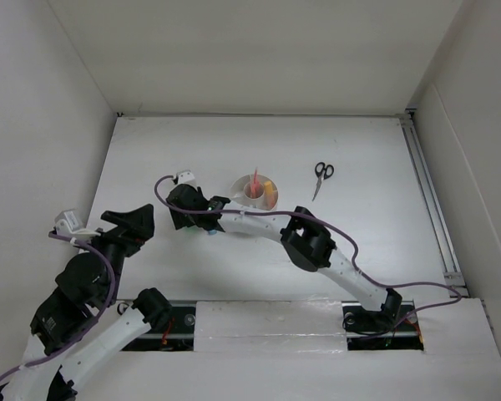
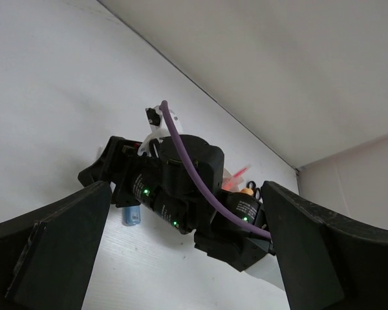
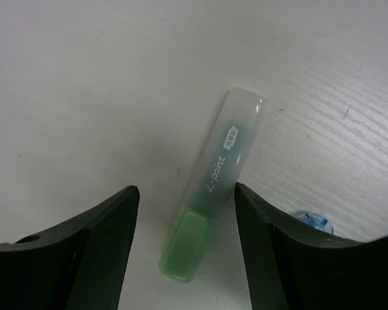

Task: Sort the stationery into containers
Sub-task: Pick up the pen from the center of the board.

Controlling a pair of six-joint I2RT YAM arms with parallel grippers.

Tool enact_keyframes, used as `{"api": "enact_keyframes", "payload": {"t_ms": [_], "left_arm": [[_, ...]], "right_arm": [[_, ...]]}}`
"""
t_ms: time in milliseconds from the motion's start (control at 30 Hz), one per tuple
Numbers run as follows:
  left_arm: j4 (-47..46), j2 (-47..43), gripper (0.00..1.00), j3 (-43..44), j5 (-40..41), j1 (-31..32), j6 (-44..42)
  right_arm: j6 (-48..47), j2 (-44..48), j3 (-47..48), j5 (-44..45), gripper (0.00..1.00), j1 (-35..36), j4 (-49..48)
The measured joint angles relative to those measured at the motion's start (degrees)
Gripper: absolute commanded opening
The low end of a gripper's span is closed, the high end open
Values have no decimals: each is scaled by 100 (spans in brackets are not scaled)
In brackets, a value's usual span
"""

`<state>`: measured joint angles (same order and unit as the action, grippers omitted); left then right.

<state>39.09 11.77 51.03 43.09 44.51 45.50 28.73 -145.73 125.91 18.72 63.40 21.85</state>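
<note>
- Nearest, at the lower left of the overhead view, the left pincer (image 1: 132, 224) hangs above the tabletop (image 1: 150, 150) with its jaws spread wide and nothing between them. It faces the right arm's wrist.
- Just beyond, the right pincer (image 3: 186, 190) hovers low over the green marker (image 3: 220, 161). Its jaws are spread, one on each side of the barrel, and are not pinching it. The marker lies flat on the tabletop, left of the organizer.
- The green marker looks like a short, light, stiff plastic tube with a smooth frosted cap. It will likely roll or slip if nudged, so the best hold is square across the middle of the barrel.
- A blue marker (image 3: 313, 221) lies just beside the right-hand jaw. A sloppy closing could knock it.
- Farther on, the round white organizer (image 1: 257, 190) stands near the right wrist. Pink pens (image 1: 255, 178) stand upright in its centre cup, and an orange-yellow marker (image 1: 270, 197) sits in an outer compartment.
- To its right, well apart, black-handled scissors (image 1: 321, 177) lie flat.
- Room to move: there is bare tabletop to the left and behind. The walls (image 1: 58, 125) are well apart. The tightest spots are the left pincer nearby and the purple cable (image 1: 163, 196) looping off the right wrist.
</note>
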Motion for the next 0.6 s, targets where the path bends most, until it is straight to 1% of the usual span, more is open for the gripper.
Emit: {"api": "enact_keyframes", "payload": {"t_ms": [100,200,233,300,333,400,467,600], "left_arm": [[-22,-44,100,0,-20,0,0],[-24,-83,100,0,-24,0,0],[-28,-101,100,0,-26,0,-2],[-28,-122,100,0,-31,-2,0],[-26,-131,100,0,-37,0,0],[-26,-138,100,0,-39,0,0],[-26,-144,100,0,-50,0,0],[-28,-151,100,0,-74,0,-24]], "right_arm": [[4,-37,72,-57,67,-31,111],[2,-44,109,-63,64,-63,216],[4,-63,146,-70,54,-74,245],[4,-136,286,-76,46,-92,363],[7,-188,369,-76,39,-109,415],[13,-315,597,-74,35,-129,518],[22,-391,732,-94,35,-153,568],[42,-420,800,-131,23,-160,656]]}}
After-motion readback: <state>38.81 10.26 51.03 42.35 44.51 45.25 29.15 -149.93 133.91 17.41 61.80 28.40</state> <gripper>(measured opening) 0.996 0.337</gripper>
